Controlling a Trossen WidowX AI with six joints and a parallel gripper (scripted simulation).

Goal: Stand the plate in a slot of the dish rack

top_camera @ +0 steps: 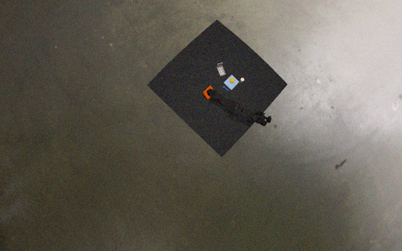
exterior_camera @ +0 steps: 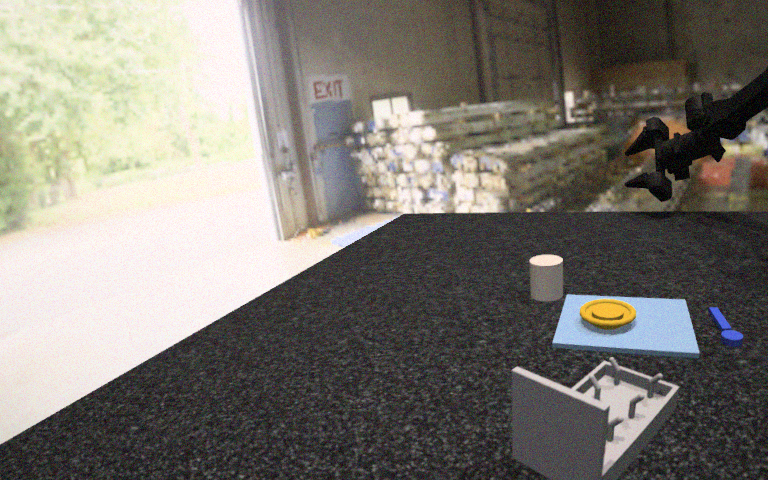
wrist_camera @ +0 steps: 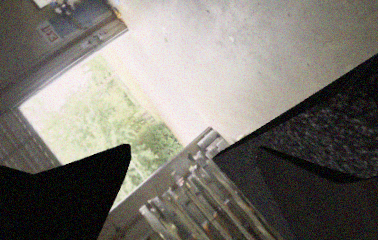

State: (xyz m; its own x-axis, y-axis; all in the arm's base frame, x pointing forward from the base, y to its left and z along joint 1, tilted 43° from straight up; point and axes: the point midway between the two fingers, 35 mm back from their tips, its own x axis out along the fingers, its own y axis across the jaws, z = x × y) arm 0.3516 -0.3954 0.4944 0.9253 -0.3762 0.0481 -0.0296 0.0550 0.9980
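The yellow plate [top_camera: 232, 80] [exterior_camera: 607, 311] lies flat on a light blue board [top_camera: 231, 87] [exterior_camera: 662, 330]. The light grey dish rack [top_camera: 221, 71] [exterior_camera: 558, 416] stands near the board, with one tall end wall and several short pegs in its low tray. My gripper [exterior_camera: 626, 169] [wrist_camera: 194, 152] is open with nothing between its fingers. It is held high, beyond the board in the exterior view, away from plate and rack. The wrist view shows only the fingers, the table edge and the surroundings. The rack's tall wall hides part of its inside in the exterior view.
A pale cup [top_camera: 242, 79] [exterior_camera: 546, 282] stands beside one side of the board. A blue spoon [top_camera: 225, 88] [exterior_camera: 732, 339] lies by the opposite side. An orange bracket [top_camera: 205, 93] is at the arm's base. The arm reaches across to the black table's edge in the top view.
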